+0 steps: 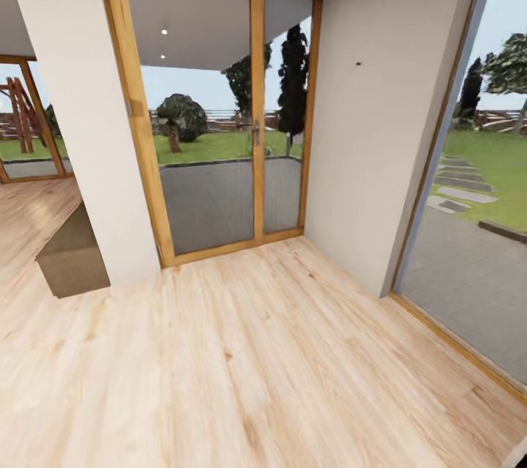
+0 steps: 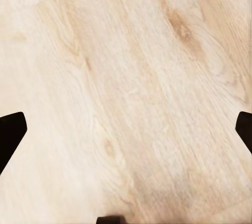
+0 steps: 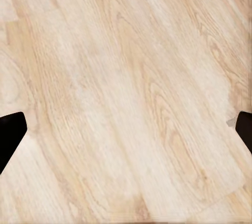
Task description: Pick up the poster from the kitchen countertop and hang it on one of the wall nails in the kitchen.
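Note:
The poster and the kitchen countertop are out of view. In the left wrist view, my left gripper [image 2: 126,134] is open, its black fingertips [image 2: 10,134] far apart at the picture's edges, with pale wood floor [image 2: 131,77] between them. My right gripper [image 3: 126,134] is open in the same way over the floor [image 3: 131,87], holding nothing. A small dark spot [image 1: 359,63] sits high on the white wall [image 1: 366,146] ahead to the right; I cannot tell what it is.
A wood-framed glass door [image 1: 219,116] stands ahead, with a garden behind it. A white pillar [image 1: 80,124] is at the left, with a low brown block [image 1: 73,255] at its foot. A tall glass pane [image 1: 476,234] closes the right side. Plank floor [image 1: 256,365] stretches in front.

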